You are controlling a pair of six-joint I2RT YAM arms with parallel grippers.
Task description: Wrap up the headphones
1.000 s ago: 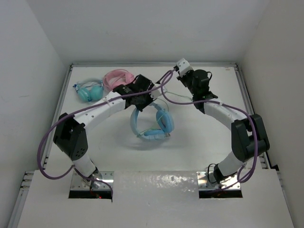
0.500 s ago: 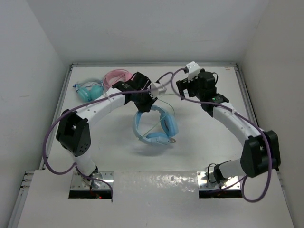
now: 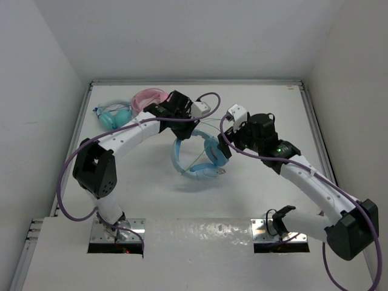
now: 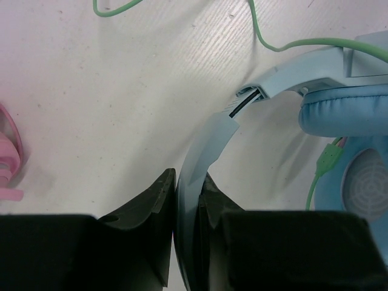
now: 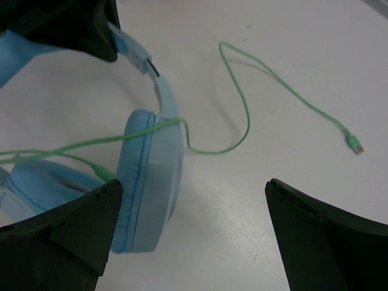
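The green cable (image 5: 247,115) is just being dropped by the now wide-open, empty right fingers (image 5: 66,224), while the headphones (image 3: 212,154) are still being pinched at the headband (image 4: 203,151) by the left fingers (image 4: 151,206), so a regrab is probably needed.

Two spare headsets lie at the far left corner of the white table (image 3: 260,182): pink headphones (image 3: 148,97), partly hidden, and teal headphones (image 3: 115,115) just beside them to the left, nearer the side rail (image 3: 83,115). Plain white walls (image 3: 182,36) enclose the table. The left wrist view catches a sliver of pink at its left edge.
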